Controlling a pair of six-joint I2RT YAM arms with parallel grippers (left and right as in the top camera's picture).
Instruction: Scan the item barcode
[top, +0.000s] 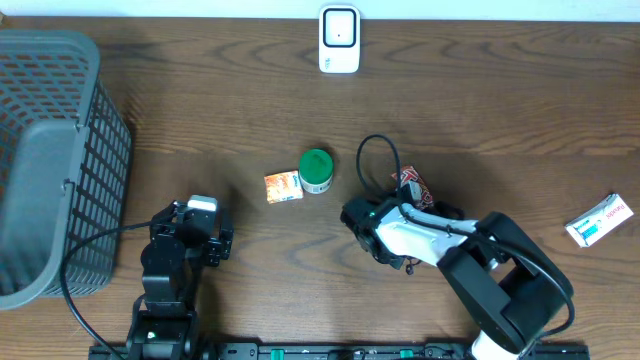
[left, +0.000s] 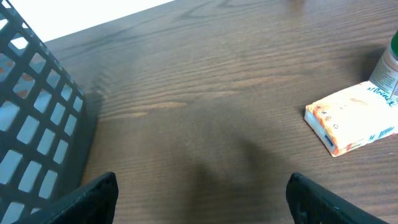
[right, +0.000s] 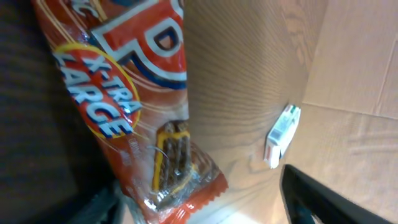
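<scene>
Step in hand: pick-up of the snack (top: 411, 183), judged barely begun. It lies on the table (top: 500, 100), right of centre and well apart from the scanner (top: 339, 38) at the far edge.

Right gripper (right: 199, 180): jaws are set apart around the snack, with a gap seen at one finger and no grip made.

Left gripper (left: 203, 180): jaws wide, nothing held.

Next move: closure on the wrapper, a lift, then the barcode turned to the scanner.

Wrapper: glossy red film, crinkled, long and flat, likely slippery. Scanner: a white, rounded block. Table: dark grained wood.
</scene>
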